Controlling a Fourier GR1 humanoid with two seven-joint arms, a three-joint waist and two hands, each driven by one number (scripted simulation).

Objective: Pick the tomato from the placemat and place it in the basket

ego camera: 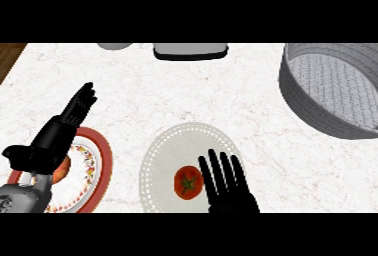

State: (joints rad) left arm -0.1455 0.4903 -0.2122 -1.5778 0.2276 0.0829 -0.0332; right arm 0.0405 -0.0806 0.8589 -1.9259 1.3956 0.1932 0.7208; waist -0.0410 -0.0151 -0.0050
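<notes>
Your right hand (pixel 230 192) is low over the placemat (pixel 171 145). The tomato (pixel 187 182) sits just beside it, on its left. Your fingers (pixel 220 167) are straight and hold nothing.

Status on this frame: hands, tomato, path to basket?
Both hands open: right hand beside tomato, left hand over red-rimmed plate. Tomato on placemat, ungrasped. Counter to basket unobstructed.
</notes>
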